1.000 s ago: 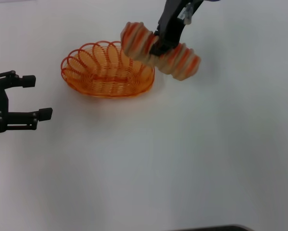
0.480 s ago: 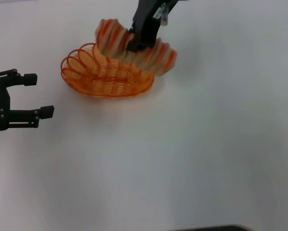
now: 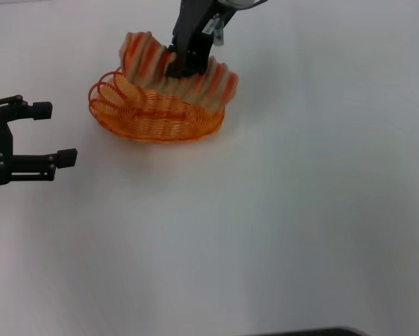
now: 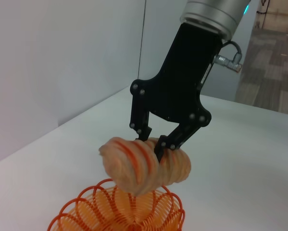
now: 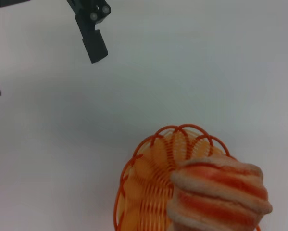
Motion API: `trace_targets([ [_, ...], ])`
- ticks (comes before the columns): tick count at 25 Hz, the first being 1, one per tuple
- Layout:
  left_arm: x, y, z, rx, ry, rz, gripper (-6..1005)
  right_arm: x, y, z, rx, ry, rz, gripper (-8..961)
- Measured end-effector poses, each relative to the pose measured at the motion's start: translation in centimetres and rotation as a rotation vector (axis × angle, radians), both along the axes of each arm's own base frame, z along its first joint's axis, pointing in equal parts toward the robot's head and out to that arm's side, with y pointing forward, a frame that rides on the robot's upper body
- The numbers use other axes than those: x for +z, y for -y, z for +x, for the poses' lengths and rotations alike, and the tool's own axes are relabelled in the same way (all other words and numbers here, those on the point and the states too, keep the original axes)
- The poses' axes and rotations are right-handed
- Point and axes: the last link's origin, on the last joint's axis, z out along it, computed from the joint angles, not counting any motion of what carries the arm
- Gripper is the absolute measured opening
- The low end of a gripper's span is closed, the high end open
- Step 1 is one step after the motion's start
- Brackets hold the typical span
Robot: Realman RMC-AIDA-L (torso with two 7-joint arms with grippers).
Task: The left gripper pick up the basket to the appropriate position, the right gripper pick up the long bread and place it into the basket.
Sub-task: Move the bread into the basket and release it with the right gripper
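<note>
The orange wire basket point(image 3: 153, 112) stands on the white table at the upper left of the head view. My right gripper point(image 3: 180, 68) is shut on the long bread point(image 3: 143, 59), a tan loaf with orange-red stripes, and holds it just above the basket's far side. The left wrist view shows the right gripper point(image 4: 151, 145) clamped across the long bread point(image 4: 139, 166) over the basket point(image 4: 119, 211). The right wrist view shows the long bread point(image 5: 220, 195) above the basket point(image 5: 148, 192). My left gripper point(image 3: 54, 131) is open and empty, to the left of the basket and apart from it.
The white table point(image 3: 279, 224) stretches bare to the right and front of the basket. A dark edge point(image 3: 314, 332) shows at the bottom of the head view. The left gripper's fingers point(image 5: 93, 36) show in the right wrist view.
My right gripper has carried the long bread leftward, from beside the basket's right end to over the basket. The left gripper has stayed almost still.
</note>
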Motion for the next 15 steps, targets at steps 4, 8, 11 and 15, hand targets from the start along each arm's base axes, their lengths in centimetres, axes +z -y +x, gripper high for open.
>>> trace_targets([
  [4,0.05,-0.15,0.09,-0.004,-0.003,0.002,900,-0.26,-0.23,-0.04,0.006,-0.007,0.006,211],
  [8,0.09,-0.22,0.13,-0.005,-0.002,0.005,900,-0.40,-0.35,-0.16,0.021,-0.022,0.007,212],
  [11,0.10,-0.33,0.21,-0.007,-0.002,0.007,900,-0.54,-0.41,-0.32,0.028,-0.037,0.005,240],
  [15,0.16,-0.36,0.19,-0.006,0.000,0.010,900,-0.52,-0.59,-0.61,0.031,-0.059,0.013,330],
])
